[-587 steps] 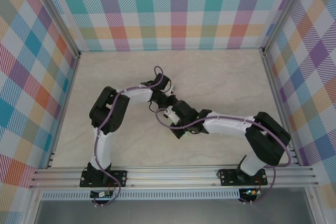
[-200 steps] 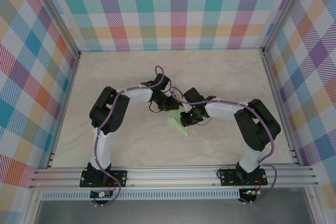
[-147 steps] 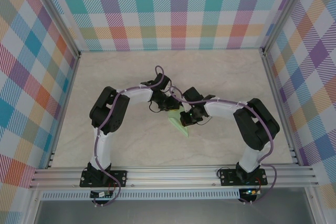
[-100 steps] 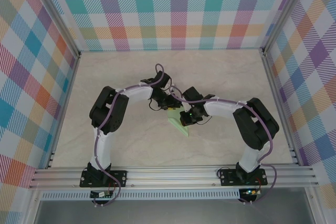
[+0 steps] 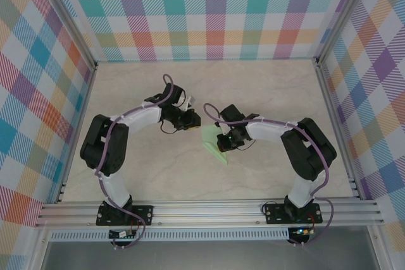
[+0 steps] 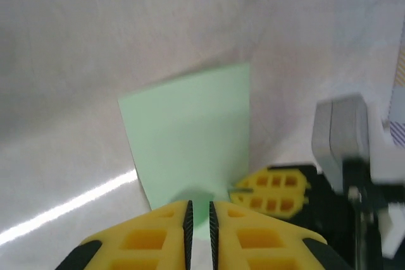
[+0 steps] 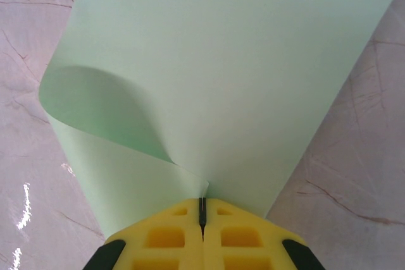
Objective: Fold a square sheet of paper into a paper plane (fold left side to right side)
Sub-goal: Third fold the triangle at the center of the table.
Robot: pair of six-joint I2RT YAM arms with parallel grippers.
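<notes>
Paper (image 7: pixel 215 61) pinched in right end effector (image 7: pixel 202 210), curling leftward.

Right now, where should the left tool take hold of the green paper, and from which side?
Grip the free left edge of the square sheet of paper, coming from the left. That edge faces the left tool, while the right tool pinches the tip of the folded-over flap.

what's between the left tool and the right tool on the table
In the top view, the pale mint-green paper sheet lies between the left tool and the right tool, whose shut fingers pinch it.
</notes>
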